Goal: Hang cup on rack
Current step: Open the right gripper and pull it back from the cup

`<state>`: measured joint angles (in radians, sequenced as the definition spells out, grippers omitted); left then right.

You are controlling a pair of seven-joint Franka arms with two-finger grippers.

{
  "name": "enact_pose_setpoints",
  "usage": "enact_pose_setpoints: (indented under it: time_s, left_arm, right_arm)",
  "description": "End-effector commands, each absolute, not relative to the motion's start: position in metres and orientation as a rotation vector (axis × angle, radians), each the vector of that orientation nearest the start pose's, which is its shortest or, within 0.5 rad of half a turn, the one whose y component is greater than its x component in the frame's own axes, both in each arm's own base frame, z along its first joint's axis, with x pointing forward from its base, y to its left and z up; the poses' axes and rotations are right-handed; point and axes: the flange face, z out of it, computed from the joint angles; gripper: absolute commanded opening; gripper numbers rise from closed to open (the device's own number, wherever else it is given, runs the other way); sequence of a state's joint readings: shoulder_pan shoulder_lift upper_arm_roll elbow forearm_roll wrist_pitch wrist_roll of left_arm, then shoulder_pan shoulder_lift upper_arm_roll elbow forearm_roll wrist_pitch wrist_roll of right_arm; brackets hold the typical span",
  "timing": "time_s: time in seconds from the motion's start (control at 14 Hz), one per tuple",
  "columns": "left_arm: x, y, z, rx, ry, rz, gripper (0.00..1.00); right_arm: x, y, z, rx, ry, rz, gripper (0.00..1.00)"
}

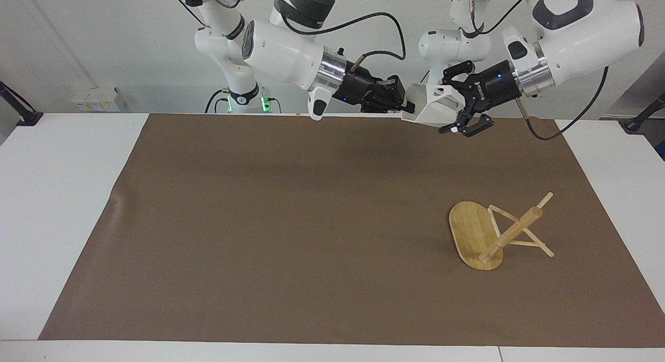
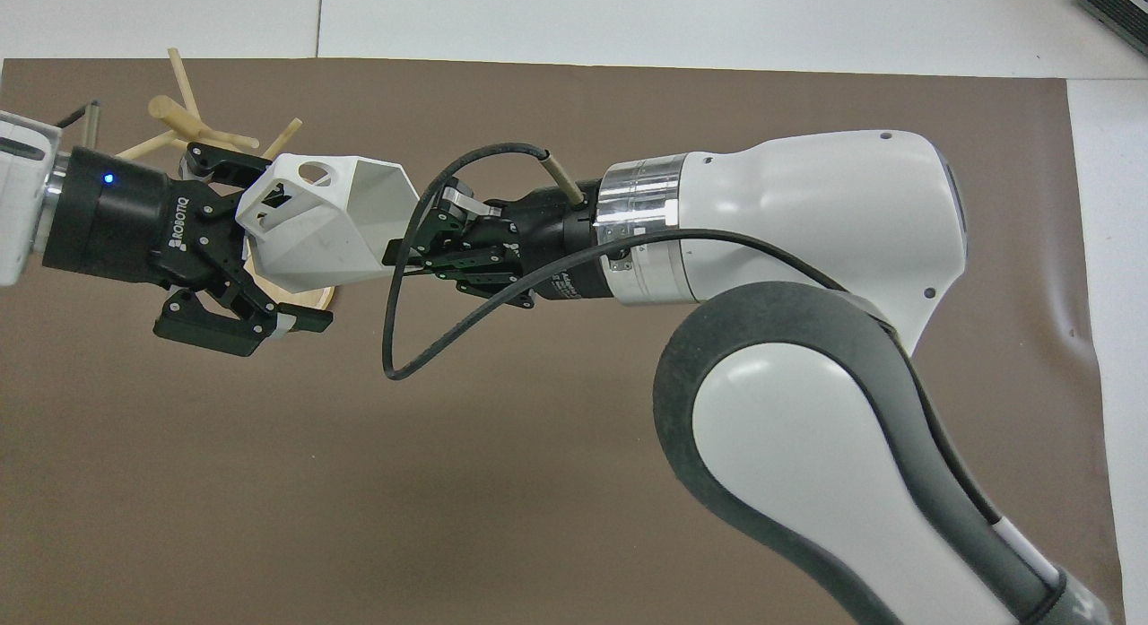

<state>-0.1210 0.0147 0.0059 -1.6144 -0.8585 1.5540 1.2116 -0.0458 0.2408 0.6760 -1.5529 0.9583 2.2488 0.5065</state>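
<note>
The white faceted cup (image 1: 432, 106) (image 2: 314, 223) hangs in the air on its side over the mat. My right gripper (image 1: 404, 106) (image 2: 404, 250) is shut on its rim. My left gripper (image 1: 451, 105) (image 2: 273, 244) is open, its fingers straddling the cup's narrow base end, beside the pierced tab handle. The bamboo rack (image 1: 470, 231) (image 2: 175, 112) stands upright on its base toward the left arm's end of the table, farther from the robots. Its post points up and its pegs branch outward. In the overhead view the cup and left gripper cover most of its base.
A brown mat (image 1: 291, 222) covers most of the white table (image 1: 57, 196). A small white box (image 1: 94, 99) sits off the table beside the right arm's base. A cable loop (image 2: 404, 338) arches over the right wrist.
</note>
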Motion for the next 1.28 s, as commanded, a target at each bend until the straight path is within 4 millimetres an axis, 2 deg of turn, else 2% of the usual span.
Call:
enact_pose_setpoints:
  time_s: [0.0, 0.07, 0.14, 0.21, 0.28, 1.14, 1.21]
  left_arm:
    - [0.536, -0.146, 0.632, 1.825, -1.383, 0.462, 1.0]
    - [0.536, -0.145, 0.632, 1.824, -1.385, 0.463, 1.0]
    - [0.536, -0.145, 0.633, 1.824, -1.383, 0.461, 0.32]
    - [0.536, -0.143, 0.633, 1.83, -1.373, 0.46, 0.08]
    - [0.535, -0.143, 0.634, 1.833, -1.368, 0.458, 0.0]
    - [0.533, -0.13, 0.629, 1.851, -1.342, 0.433, 0.0]
    - [0.531, -0.129, 0.627, 1.853, -1.342, 0.429, 0.0]
  right_arm:
    - [0.55, 0.372, 0.61, -1.971, 0.409, 0.202, 0.0]
    - [0.55, 0.372, 0.61, -1.971, 0.409, 0.202, 0.0]
    - [0.55, 0.372, 0.61, -1.971, 0.409, 0.202, 0.0]
    - [0.55, 0.372, 0.61, -1.971, 0.409, 0.202, 0.0]
    - [0.55, 0.372, 0.61, -1.971, 0.409, 0.202, 0.0]
    - [0.549, 0.371, 0.612, -1.974, 0.408, 0.197, 0.0]
    - [0.549, 0.371, 0.613, -1.976, 0.406, 0.196, 0.07]
